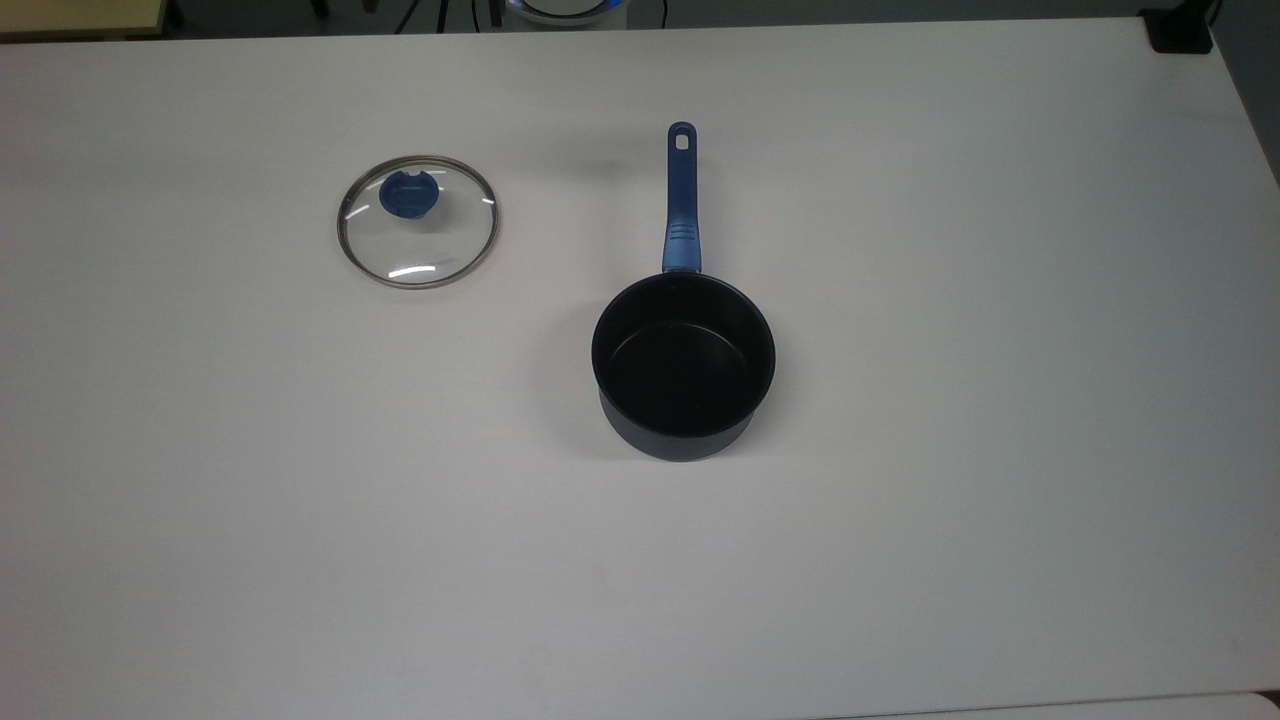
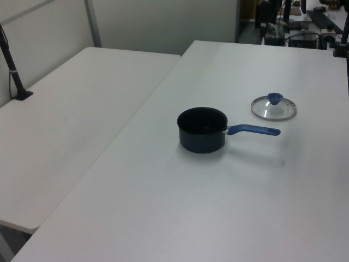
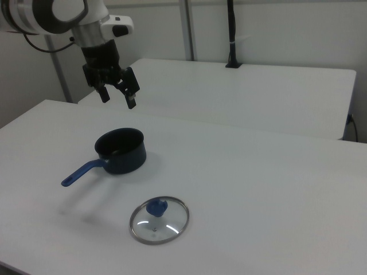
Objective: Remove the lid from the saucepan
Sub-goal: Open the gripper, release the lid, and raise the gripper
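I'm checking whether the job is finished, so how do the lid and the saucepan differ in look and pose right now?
The lid is a flat, clear glass disc with a metal rim, lying on the table; the saucepan is a deep, opaque dark pot standing open and apart from it. The lid carries a short round knob; the saucepan has a long straight handle. Both knob and handle are blue.

- Arm (image 3: 57, 14) cut off at right view's 10 o'clock corner; base unseen.
- Lid (image 1: 417, 221) lettering too small to read.
- Clutter past table (image 2: 229, 180) at left view's 1 o'clock: too dark/small to ID.
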Available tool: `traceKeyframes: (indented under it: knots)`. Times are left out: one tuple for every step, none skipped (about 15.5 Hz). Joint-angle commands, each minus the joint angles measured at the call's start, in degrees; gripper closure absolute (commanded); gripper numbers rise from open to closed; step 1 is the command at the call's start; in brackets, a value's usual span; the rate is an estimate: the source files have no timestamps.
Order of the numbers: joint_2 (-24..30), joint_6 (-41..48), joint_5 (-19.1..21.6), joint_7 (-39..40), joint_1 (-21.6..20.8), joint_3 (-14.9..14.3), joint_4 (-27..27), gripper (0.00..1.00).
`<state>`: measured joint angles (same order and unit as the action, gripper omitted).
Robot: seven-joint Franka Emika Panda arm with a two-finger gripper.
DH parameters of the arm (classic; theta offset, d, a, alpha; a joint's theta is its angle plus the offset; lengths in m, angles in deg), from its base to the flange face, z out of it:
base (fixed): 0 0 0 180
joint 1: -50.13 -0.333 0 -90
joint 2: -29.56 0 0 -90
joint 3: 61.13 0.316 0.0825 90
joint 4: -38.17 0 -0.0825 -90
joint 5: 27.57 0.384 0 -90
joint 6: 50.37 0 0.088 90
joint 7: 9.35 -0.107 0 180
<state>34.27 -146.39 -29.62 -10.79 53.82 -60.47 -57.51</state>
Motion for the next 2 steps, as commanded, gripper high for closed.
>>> traceKeyframes:
  knots:
    - [-0.4, -0.2, 0.1, 1.6, -0.8, -0.8, 1.1, 0.0]
    - [-0.4, 0.0, 0.2, 1.6, -0.7, -0.8, 1.1, 0.0]
